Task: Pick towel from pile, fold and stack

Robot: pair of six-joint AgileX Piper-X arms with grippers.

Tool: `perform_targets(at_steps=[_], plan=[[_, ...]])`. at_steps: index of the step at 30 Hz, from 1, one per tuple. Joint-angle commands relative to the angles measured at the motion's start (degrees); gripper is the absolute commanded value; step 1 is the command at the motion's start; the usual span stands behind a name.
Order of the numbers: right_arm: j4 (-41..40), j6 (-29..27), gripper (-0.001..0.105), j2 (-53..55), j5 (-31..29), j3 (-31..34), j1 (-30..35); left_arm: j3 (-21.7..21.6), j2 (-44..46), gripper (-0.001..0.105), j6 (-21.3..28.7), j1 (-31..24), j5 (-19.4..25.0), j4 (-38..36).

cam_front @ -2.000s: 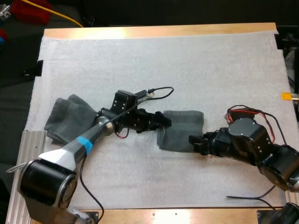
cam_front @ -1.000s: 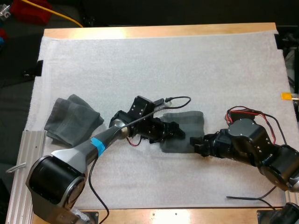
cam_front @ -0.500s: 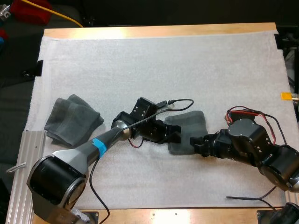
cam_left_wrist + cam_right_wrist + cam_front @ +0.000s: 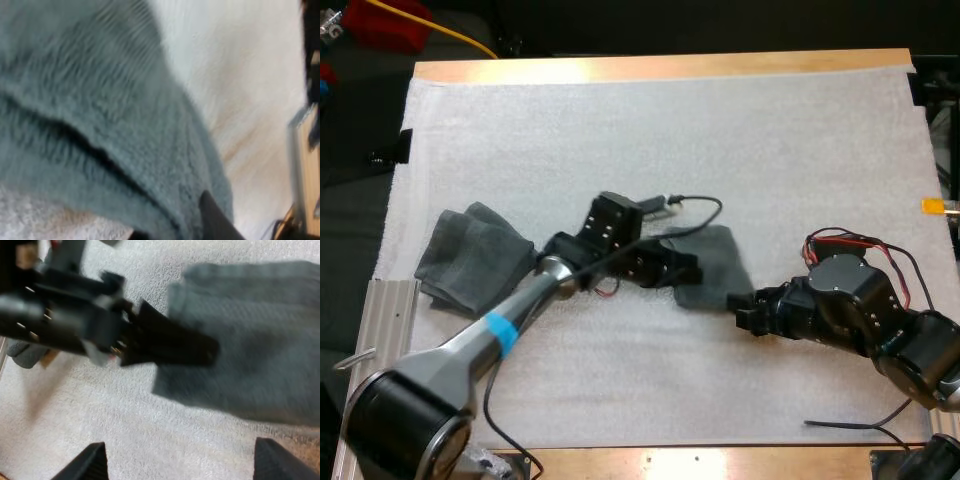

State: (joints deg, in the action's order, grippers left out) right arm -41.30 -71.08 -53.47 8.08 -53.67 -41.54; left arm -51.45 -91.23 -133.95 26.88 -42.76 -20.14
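A small folded grey-green towel (image 4: pixel 717 258) is being lifted off the white mat (image 4: pixel 650 130) right of centre. My left gripper (image 4: pixel 688 270) is shut on its left edge. In the left wrist view the towel (image 4: pixel 100 125) bulges close up over one black finger (image 4: pixel 216 221). My right gripper (image 4: pixel 740 312) sits just off the towel's near right corner, fingers (image 4: pixel 95 461) apart and clear of the cloth. From the right wrist view the towel (image 4: pixel 250 355) lies ahead with the left gripper (image 4: pixel 172 347) at its edge. Another grey-green towel (image 4: pixel 472 256) lies loosely bunched at the mat's left side.
The wooden table edge (image 4: pixel 660 66) runs along the far side, and a metal rail (image 4: pixel 380 340) borders the mat at the near left. Open mat stretches across the far half and near the front centre.
My left gripper closed on the towel's left edge and lifted it a little. The towel has skewed. The right arm stayed in place.
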Motion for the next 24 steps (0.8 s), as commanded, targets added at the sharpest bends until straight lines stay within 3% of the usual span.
perform_targets(at_steps=[1,17,24], plan=[[-0.48,-0.76,0.059,0.36,-0.17,-0.19,0.01,-0.43,1.72,0.000,0.46,-0.89,-1.05,0.23],[-0.48,-0.76,0.059,0.36,-0.17,-0.19,0.01,-0.43,14.34,0.000,0.81,-15.23,-3.57,-0.29],[-0.48,-0.76,0.059,0.36,-0.17,-0.19,0.01,-0.43,18.62,0.000,8.04,-23.05,-2.36,-8.67]])
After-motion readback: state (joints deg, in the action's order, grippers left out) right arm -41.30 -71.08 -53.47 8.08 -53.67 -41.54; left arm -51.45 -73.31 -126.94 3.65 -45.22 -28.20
